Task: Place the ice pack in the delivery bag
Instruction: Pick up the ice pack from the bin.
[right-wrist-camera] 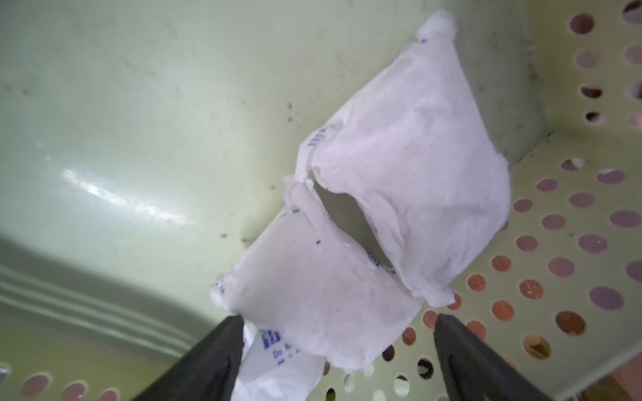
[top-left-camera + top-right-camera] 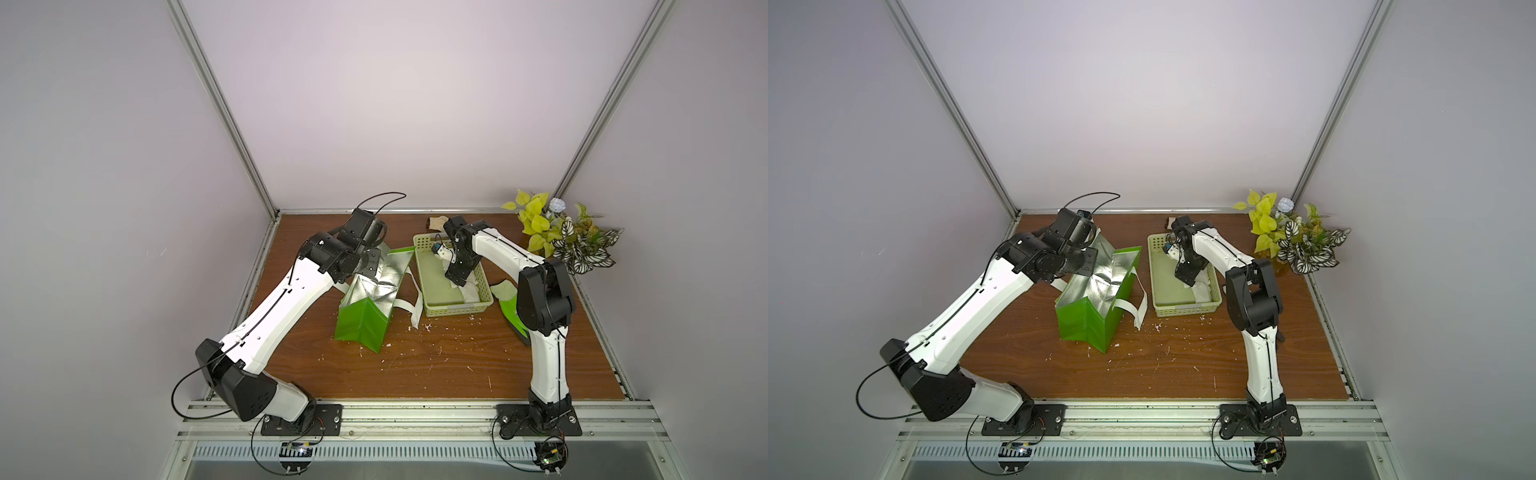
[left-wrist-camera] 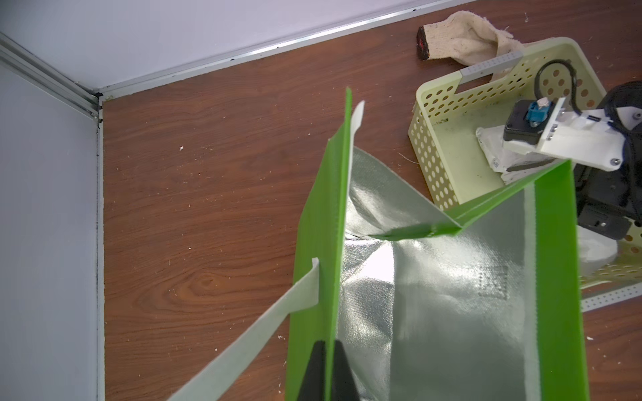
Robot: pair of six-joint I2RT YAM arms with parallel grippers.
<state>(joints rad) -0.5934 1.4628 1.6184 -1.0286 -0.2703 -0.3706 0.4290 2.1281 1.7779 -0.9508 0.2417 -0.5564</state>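
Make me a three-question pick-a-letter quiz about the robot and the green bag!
1. Inside, the delivery bag is: A silver, B red, C black.
2. The ice pack lies: A in the bag, B in the basket, C held up in the air.
3. The left gripper is: A wide open, B shut on the bag's wall, C shut on nothing.
Answers: 1 A, foil lining shines; 2 B, it rests on the basket floor between the open jaws of the right gripper; 3 B, it pinches the green wall.
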